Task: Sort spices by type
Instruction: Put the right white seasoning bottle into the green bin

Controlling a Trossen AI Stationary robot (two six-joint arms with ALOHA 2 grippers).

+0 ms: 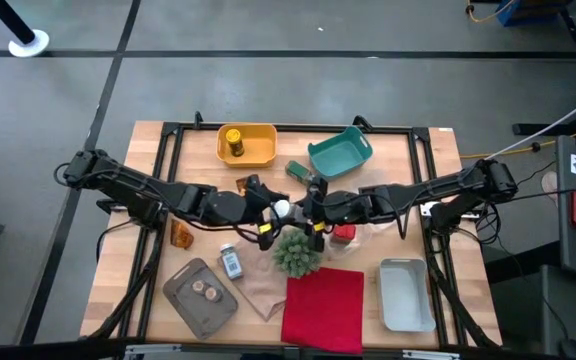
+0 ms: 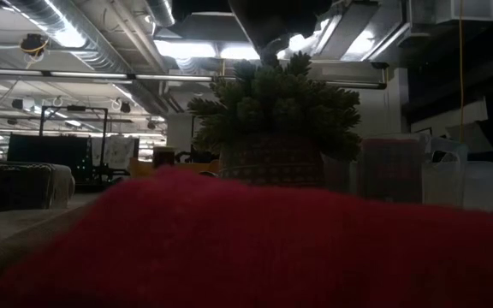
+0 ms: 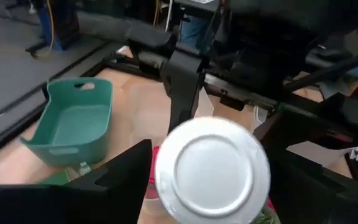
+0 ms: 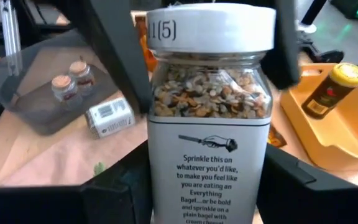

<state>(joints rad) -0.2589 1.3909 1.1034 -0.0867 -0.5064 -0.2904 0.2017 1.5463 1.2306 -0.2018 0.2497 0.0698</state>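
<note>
Handover of a white-capped seasoning jar [image 4: 210,118] above the table's [image 1: 438,160] centre, just behind the spiky plant ball [image 1: 296,250]. Left gripper [image 1: 274,208] and right gripper [image 1: 306,208] meet there, their fingers on either side of the jar; the right one bears it. Yellow bin [image 1: 260,150] holds a yellow-capped jar [image 1: 233,142]; grey tray [image 1: 183,295] holds two cork-topped jars [image 1: 203,290]. Teal bin [image 1: 340,152] stands behind.
</note>
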